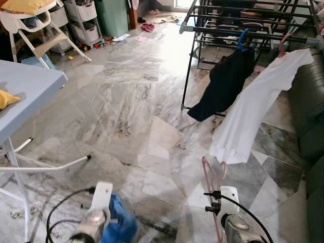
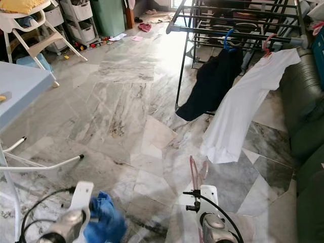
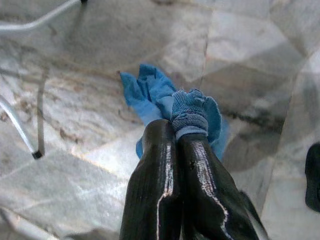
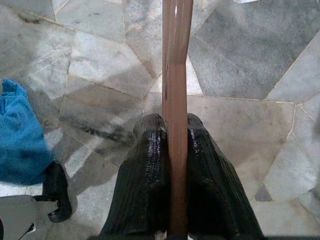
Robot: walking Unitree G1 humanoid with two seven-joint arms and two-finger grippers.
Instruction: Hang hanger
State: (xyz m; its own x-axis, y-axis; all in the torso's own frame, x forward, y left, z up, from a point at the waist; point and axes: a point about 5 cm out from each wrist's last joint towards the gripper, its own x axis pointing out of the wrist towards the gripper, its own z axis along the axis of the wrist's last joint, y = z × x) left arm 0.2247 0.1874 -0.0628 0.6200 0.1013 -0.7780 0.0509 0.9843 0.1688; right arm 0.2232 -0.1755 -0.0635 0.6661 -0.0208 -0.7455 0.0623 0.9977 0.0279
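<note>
Low at five o'clock, the right gripper (image 4: 172,132) clamped a pink hanger (image 1: 213,174); at seven o'clock the left gripper (image 3: 179,131) pinched blue cloth (image 3: 152,92). Rack (image 1: 243,23) stood at one o'clock.

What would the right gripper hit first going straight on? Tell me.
Probably the marble floor. The right gripper, shut on the pink hanger, points down at bare tiles; nothing else shows in its line, though depth is unclear.
</note>
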